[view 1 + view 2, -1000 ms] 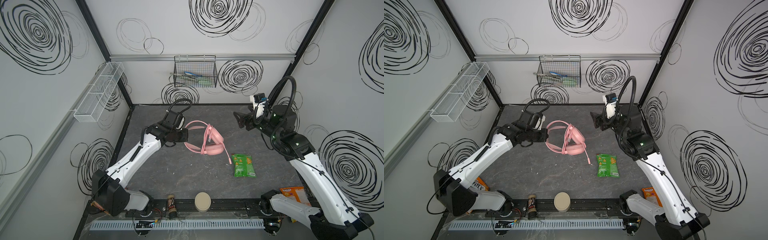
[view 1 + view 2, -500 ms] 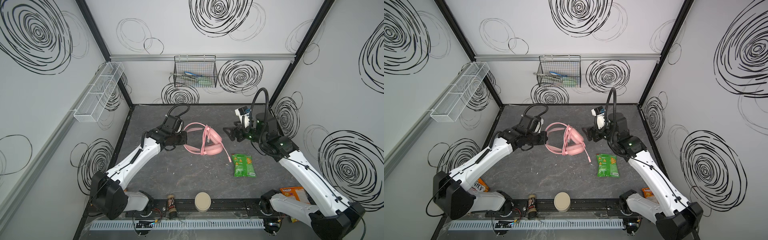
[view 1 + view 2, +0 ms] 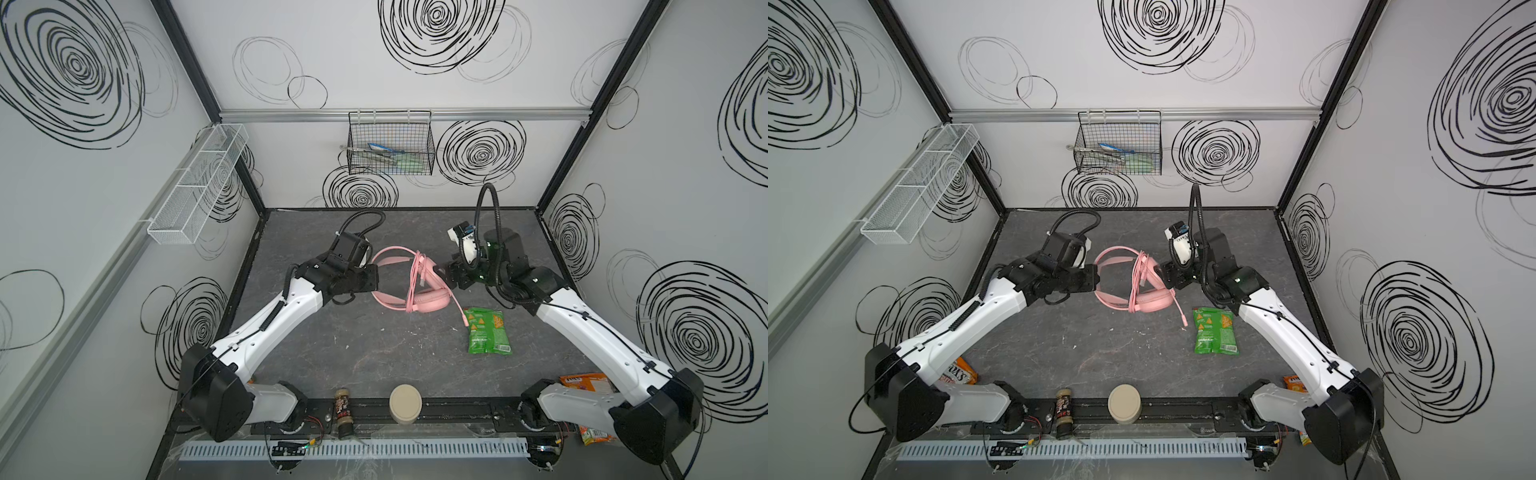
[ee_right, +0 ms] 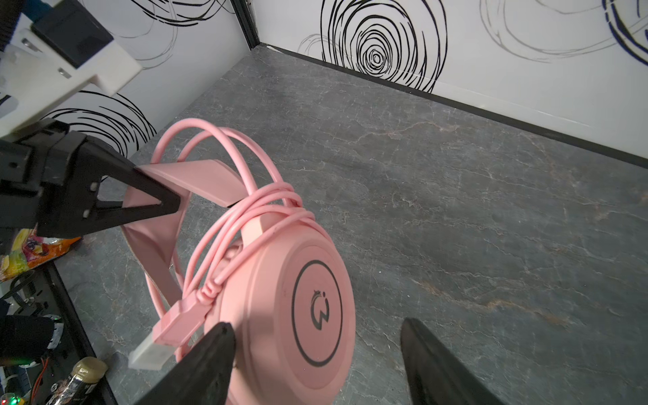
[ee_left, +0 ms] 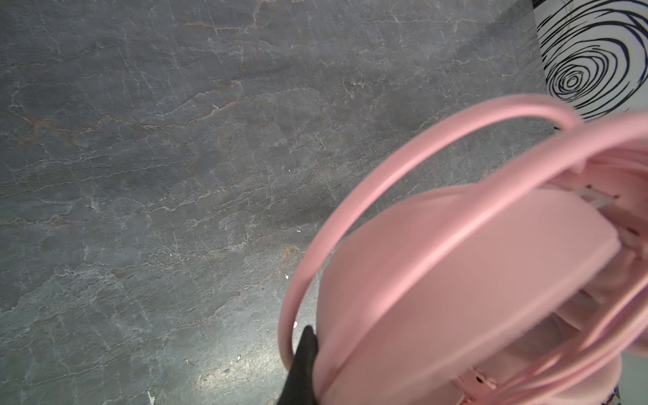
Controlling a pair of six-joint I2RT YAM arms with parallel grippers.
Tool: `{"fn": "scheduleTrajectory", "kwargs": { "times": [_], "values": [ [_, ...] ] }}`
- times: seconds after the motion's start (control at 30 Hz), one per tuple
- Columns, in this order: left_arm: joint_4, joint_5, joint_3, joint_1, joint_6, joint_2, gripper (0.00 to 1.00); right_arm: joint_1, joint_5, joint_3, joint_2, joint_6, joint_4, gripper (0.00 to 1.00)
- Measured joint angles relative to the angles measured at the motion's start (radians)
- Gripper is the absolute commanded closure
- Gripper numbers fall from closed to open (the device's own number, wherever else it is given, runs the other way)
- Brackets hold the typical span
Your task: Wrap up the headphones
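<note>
The pale pink headphones (image 3: 432, 301) (image 3: 1152, 305) hang above the grey table, with the cable (image 4: 242, 217) wound in several loops between the earcups. Its plug (image 4: 154, 350) hangs beside the far earcup (image 4: 298, 298). A thin pink strand (image 3: 462, 313) trails toward the green bag. My left gripper (image 3: 376, 279) (image 3: 1096, 278) (image 4: 168, 203) is shut on the flat headband (image 5: 456, 280); only one finger (image 5: 303, 364) shows in the left wrist view. My right gripper (image 3: 446, 274) (image 3: 1163, 276) (image 4: 317, 326) is open, its fingers on either side of the logo earcup.
A green snack bag (image 3: 486, 332) (image 3: 1214, 332) lies right of the headphones. Along the front rail sit a beige round lid (image 3: 406, 409), a small bottle (image 3: 343, 415) and an orange packet (image 3: 582, 382). A wire basket (image 3: 390, 145) hangs on the back wall and a mesh shelf (image 3: 195, 187) on the left wall.
My right arm has swung down and left from the back right to the headphones, its jaws narrowing a little. The left gripper has kept its hold, shifting the headphones slightly.
</note>
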Motion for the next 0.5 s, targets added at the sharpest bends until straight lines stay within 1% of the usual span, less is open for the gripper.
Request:
{"fn": "scheduleTrajectory", "kwargs": {
  "times": [0.27, 0.5],
  "values": [
    [0.0, -0.003, 0.0, -0.029, -0.009, 0.003, 1.0, 0.041, -0.003, -0.014, 0.002, 0.005, 0.024, 0.22],
    [0.004, -0.002, 0.0, -0.033, -0.01, 0.004, 1.0, 0.065, -0.002, -0.036, 0.011, 0.007, 0.041, 0.23]
  ]
}}
